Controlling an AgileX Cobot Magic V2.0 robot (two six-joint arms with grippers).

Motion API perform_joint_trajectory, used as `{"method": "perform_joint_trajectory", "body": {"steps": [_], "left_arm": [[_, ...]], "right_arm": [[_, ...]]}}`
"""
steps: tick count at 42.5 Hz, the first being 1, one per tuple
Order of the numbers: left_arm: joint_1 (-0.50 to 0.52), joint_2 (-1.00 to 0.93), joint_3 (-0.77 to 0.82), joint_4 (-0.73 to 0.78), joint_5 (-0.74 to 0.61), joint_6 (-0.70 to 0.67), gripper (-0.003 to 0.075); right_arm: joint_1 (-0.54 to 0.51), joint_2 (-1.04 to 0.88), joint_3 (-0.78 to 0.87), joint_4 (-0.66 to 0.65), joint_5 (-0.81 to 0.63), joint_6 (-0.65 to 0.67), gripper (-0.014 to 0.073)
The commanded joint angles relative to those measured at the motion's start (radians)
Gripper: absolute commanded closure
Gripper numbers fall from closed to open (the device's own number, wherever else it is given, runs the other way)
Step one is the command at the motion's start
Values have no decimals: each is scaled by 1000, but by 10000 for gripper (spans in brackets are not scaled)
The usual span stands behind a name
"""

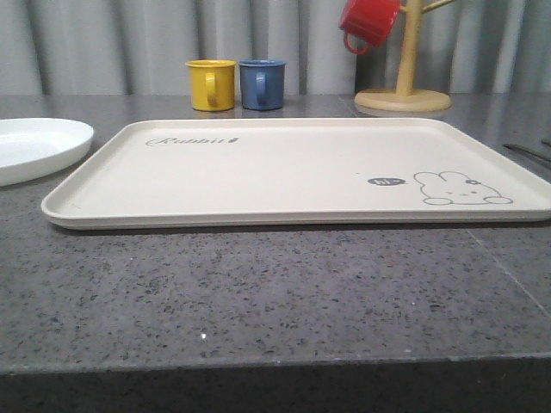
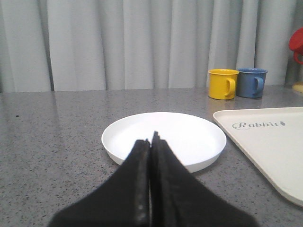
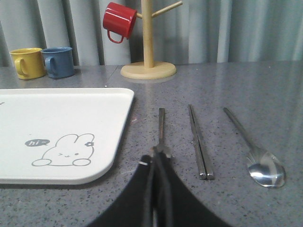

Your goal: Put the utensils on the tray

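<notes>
Nearest in the left wrist view, the left gripper [image 2: 151,142] has its two black fingers pressed together with nothing between them, hovering just short of the one round white plate [image 2: 164,140]. That plate sits on the grey table [image 1: 258,292] just left of the tray [image 1: 293,172], apart from it.

In the right wrist view the right gripper [image 3: 157,163] is likewise pinched together, its tips at the near end of the fork [image 3: 161,127]; whether it grips the fork cannot be told. Three metal utensils lie side by side to the right of the tray: the fork closest to it, then the chopsticks [image 3: 198,142], a pair lying together, then the spoon [image 3: 255,151].

One cream tray lies in the middle, nothing on it.

Farther back stand two mugs, the yellow mug [image 1: 211,84] and the blue mug [image 1: 262,83], touching or nearly so. Far right, one wooden mug stand [image 1: 403,86] carries one red mug [image 1: 368,24].
</notes>
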Motion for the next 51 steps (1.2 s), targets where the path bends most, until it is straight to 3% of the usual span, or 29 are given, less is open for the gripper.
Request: {"method": "perform_joint_trajectory", "body": {"steps": [1,27,34,38,45,51], "left_arm": [[2,-21,13,-9,-77,-1,741],[2,-21,13,5,-77,-1,741],[2,-21,0,-9,-144,-3,741],[2,-16,-74,-40,-90,-3,741],[2,-3,-299,80,71,-3,741],[2,90,-526,89,227,-3,741]], "right_arm": [[0,-15,-1,-8,-86,0,660],[0,-15,-1,-8,-86,0,660],[0,-15,-19,-7,-107,0,660],[2,-15,-88,-7,-74,0,660],[2,16,-310,-7,121,0,660],[2,141,-510,-7,283,0,660]]}}
